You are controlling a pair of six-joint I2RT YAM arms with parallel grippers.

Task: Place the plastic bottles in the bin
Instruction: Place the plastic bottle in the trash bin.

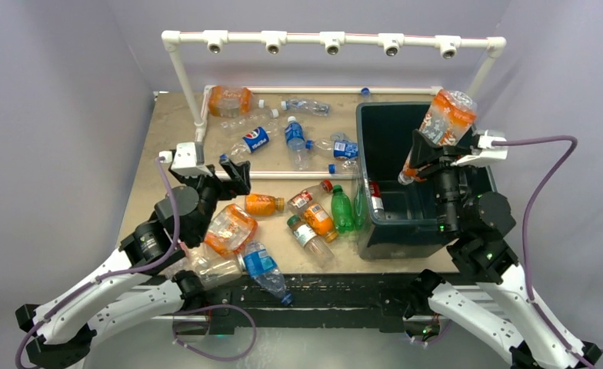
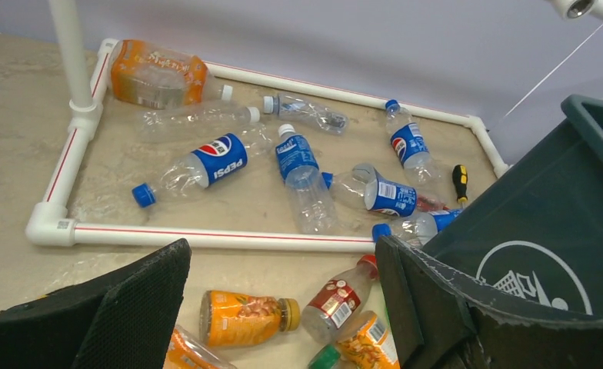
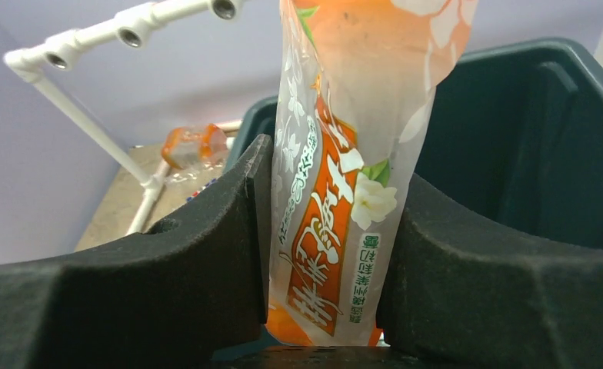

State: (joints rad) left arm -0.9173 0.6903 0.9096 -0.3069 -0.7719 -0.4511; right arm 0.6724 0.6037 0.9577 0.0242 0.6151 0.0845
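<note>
Left arm bends low at near left, left claw (image 1: 228, 181) spread wide, empty. Right arm rises at right, right claw (image 1: 429, 156) clamped on an orange bottle (image 1: 448, 115).

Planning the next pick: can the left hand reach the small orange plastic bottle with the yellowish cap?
Likely yes: the open left hand is near the small orange bottle, nothing between.

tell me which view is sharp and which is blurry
Top external: even light, soft shadows, dark green plastic bin interior murky. Left wrist: blue-labelled clear bottles sharp. Right wrist: orange-labelled plastic bottle fills the frame close up, background soft.
</note>
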